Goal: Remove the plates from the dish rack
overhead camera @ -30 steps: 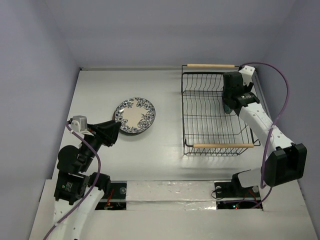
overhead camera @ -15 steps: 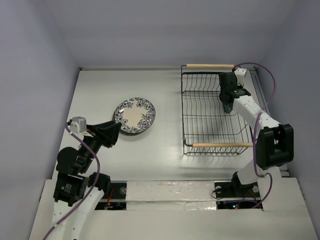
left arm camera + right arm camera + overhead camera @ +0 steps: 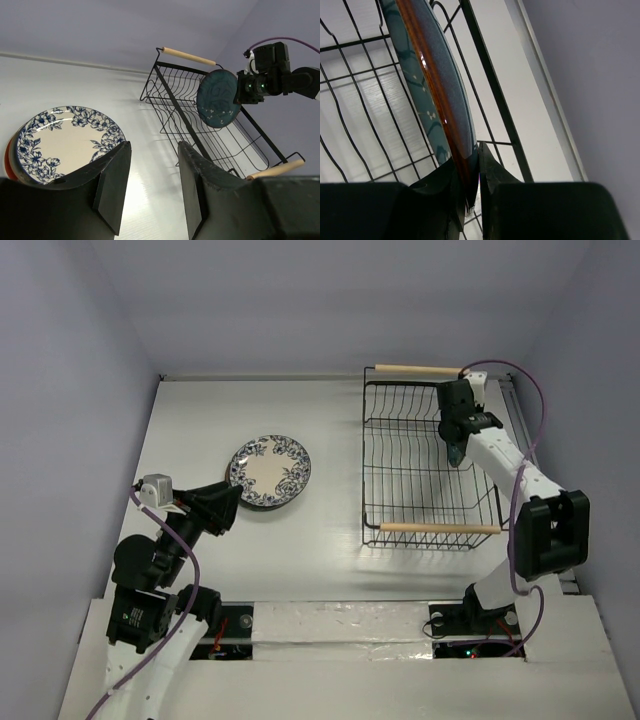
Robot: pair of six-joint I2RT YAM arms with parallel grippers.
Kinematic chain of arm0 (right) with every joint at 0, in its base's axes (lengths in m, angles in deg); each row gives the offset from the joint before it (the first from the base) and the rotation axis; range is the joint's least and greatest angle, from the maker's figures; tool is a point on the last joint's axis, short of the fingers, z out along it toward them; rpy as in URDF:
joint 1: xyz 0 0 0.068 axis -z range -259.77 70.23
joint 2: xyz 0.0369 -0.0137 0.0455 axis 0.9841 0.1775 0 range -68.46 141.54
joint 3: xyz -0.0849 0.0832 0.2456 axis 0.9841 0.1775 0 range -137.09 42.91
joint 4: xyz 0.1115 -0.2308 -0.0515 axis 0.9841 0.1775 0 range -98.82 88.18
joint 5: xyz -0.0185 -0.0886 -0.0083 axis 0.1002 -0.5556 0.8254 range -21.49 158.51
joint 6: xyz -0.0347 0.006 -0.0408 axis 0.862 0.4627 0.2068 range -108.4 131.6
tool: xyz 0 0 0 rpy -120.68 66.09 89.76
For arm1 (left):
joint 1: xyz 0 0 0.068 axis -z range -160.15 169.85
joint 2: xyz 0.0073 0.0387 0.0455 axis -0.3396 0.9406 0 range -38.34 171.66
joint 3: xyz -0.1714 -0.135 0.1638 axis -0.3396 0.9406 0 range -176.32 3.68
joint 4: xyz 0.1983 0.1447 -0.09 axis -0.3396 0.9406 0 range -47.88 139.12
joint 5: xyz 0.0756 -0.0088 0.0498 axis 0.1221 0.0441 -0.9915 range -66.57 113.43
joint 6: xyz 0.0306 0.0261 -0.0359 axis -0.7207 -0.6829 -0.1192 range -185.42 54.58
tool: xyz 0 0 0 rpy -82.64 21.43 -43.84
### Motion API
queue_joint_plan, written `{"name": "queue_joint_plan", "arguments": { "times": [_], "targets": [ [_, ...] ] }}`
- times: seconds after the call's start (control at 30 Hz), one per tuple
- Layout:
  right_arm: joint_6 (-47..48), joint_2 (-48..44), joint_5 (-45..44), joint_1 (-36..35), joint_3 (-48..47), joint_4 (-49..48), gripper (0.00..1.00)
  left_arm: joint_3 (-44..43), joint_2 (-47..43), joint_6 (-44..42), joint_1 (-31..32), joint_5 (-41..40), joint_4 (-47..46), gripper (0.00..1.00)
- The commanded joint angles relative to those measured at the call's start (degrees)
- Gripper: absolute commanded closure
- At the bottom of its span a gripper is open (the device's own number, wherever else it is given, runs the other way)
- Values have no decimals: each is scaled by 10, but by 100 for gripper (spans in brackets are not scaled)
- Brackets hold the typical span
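Observation:
The glossy dark teal plate (image 3: 216, 98) stands on edge over the far right part of the black wire dish rack (image 3: 415, 528). My right gripper (image 3: 456, 446) is shut on its rim; the right wrist view shows the plate (image 3: 427, 85) edge-on, pinched between the fingers (image 3: 492, 172). The white plate with blue flowers (image 3: 270, 471) lies flat on the table at the left, on top of another plate of which only a red-brown rim (image 3: 7, 159) shows. My left gripper (image 3: 226, 508) is open and empty, just near-left of that stack. The deer figure is hidden.
The rack has wooden rod handles at its far end (image 3: 420, 369) and near end (image 3: 440, 528). The right wall and the table's right edge run close beside the rack. Both arm bases stand at the near edge.
My right gripper has moved a little toward the far end with the teal plate. The rack's near handle has shifted slightly left and tilted. The left arm has not moved.

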Motion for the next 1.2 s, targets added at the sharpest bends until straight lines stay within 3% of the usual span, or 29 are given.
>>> {"name": "queue_joint_plan", "arguments": {
  "times": [0.0,0.4,0.53,0.77,0.9,1.17],
  "targets": [
    [35,-62,-72,-5,-55,-20,100,0,-3,0,3,-2,-21,60],
    [5,-171,-50,-29,-109,29,100,0,1,0,3,-2,-21,60],
    [-23,-222,46,-42,-110,19,100,1,3,1,3,-2,-21,60],
    [-92,-266,272,-105,-58,-100,100,1,7,1,-2,-2,-21,60],
    [-166,-229,416,-139,-41,-184,100,1,13,1,-2,-2,-22,60],
    [-305,-73,558,-212,-47,-376,100,1,14,1,-2,-3,-21,60]
  ]
}}
